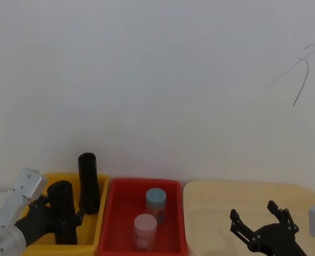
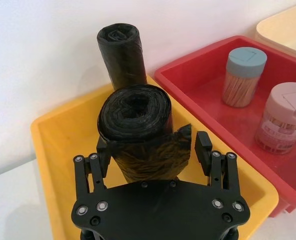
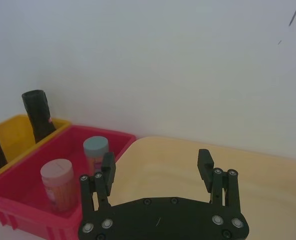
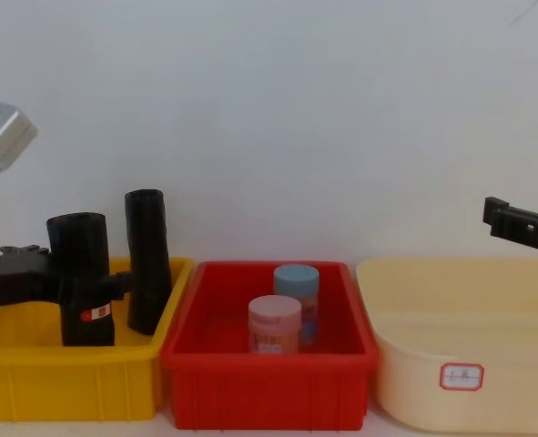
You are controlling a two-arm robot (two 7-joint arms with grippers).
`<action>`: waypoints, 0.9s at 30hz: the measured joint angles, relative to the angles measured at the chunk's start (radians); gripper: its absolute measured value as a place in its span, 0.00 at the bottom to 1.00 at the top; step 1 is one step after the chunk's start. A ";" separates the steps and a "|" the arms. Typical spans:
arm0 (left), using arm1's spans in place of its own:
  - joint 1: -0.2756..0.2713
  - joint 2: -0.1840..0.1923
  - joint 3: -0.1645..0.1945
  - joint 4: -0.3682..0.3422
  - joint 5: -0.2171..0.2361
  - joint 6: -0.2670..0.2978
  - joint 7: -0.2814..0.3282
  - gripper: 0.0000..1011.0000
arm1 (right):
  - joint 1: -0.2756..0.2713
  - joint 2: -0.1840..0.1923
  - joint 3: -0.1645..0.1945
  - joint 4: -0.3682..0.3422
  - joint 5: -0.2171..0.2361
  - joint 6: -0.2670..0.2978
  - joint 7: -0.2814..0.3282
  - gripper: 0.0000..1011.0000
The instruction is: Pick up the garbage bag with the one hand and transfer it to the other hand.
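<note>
left gripper (image 2: 150, 150) open around the garbage bag (image 2: 137, 132), which stands upright in the yellow bin (image 4: 68, 369); slimmer black roll (image 4: 147, 259) behind it. right gripper (image 3: 158, 170), fingers apart, hovers over the beige tub (image 4: 460, 346).

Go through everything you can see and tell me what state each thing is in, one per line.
garbage bag: upright in the yellow bin, between the left gripper's open fingers.
slimmer roll: upright, leaning at the bin's back, untouched.
blue-lidded jar: upright, lid on, in the red bin.
pink-lidded jar: upright, lid on, same bin.
right gripper: open, empty, above the cream tub.
</note>
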 joint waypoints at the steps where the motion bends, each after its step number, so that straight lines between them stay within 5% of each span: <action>1: -0.001 -0.001 0.000 0.001 0.002 0.000 0.001 0.99 | 0.000 0.000 0.000 0.000 0.000 0.000 0.000 0.99; 12: -0.020 -0.026 0.003 0.033 0.024 -0.002 0.022 0.97 | 0.000 0.000 0.000 0.000 0.000 0.000 0.000 0.99; 27: -0.029 -0.037 0.005 0.047 0.034 -0.002 0.032 0.60 | 0.000 0.000 0.000 0.000 0.000 0.000 0.000 0.99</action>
